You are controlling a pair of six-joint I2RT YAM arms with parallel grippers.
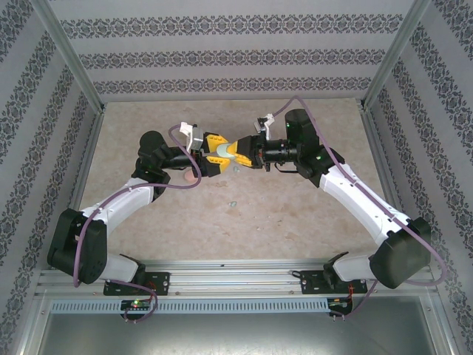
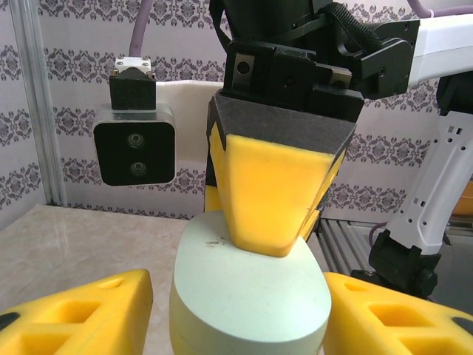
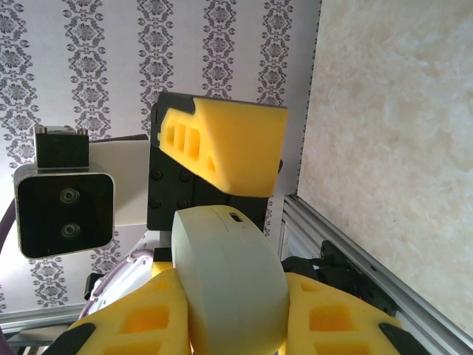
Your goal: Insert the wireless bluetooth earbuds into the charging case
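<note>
Pinching the case [image 3: 229, 274] over the worktop [image 1: 295, 222] middle is the right gripper [image 3: 236, 318]; of the left gripper [image 2: 236, 310] I cannot tell. Case seems light, hard, slick: hold its flanks.

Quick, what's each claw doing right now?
Left gripper: straddles the case; grip cannot be told.
Right gripper: shut on the case.

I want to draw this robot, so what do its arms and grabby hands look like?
The left arm and right arm have white shells with chunky black joints. A purple cable runs along each one. The left gripper and right gripper have fat yellow wedge-shaped fingers with cut-out holes, on black bodies. A boxy black-and-white camera sits by each wrist.
</note>
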